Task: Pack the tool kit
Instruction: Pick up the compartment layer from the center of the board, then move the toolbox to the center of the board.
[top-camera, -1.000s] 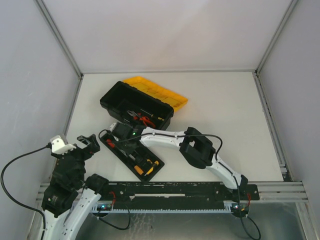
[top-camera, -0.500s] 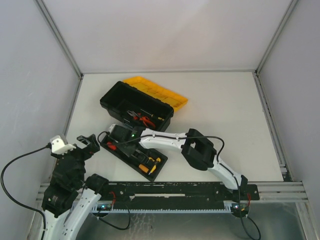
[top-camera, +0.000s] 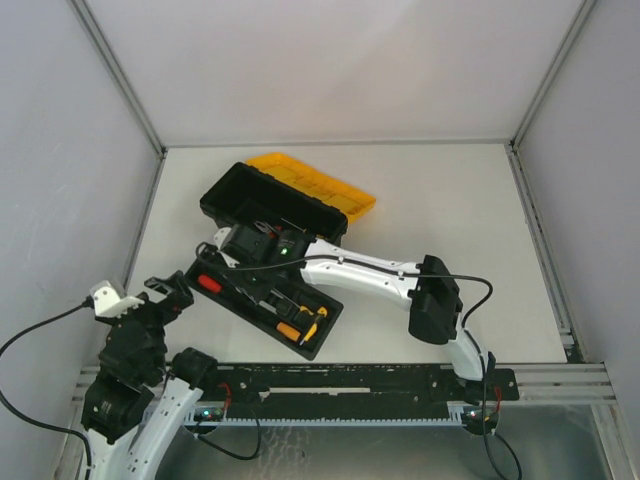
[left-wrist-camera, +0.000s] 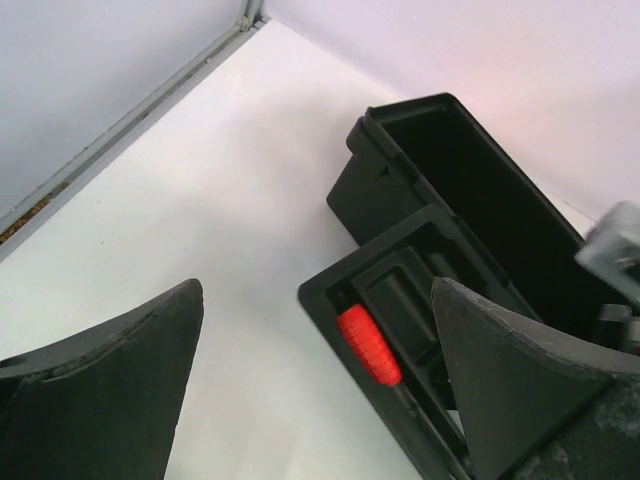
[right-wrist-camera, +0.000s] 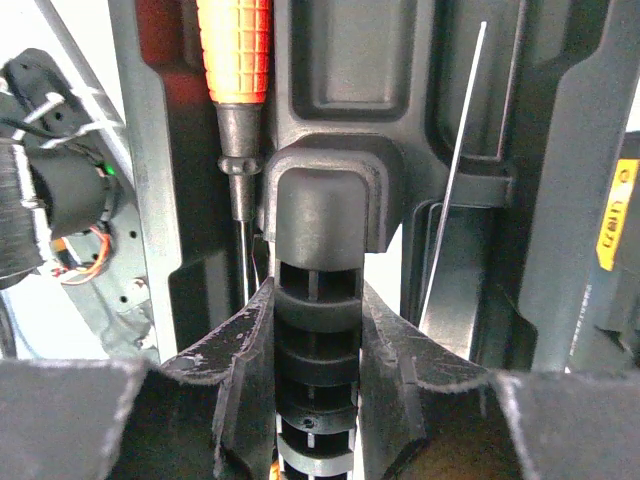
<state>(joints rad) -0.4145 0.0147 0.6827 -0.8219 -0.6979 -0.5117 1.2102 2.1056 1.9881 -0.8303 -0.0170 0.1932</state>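
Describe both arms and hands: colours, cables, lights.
Both have white links and black joint housings. The right arm carries a thin black cable and a green light near its wrist. The left arm trails a black lead. Hand fingers are black and scuffed.

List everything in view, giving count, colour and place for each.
toolbox: one, black, open, back left of the table
lid: one, yellow, lying open behind the toolbox
inner tray: one, black, just in front of the toolbox
red-handled screwdriver: one, red-orange handle, left end of the tray
other tools: count unclear, orange and yellow handles, right end of the tray
table: one, white, under everything
left gripper: one, black, open and empty, left of the tray
right gripper: one, black, shut on the tray's centre handle
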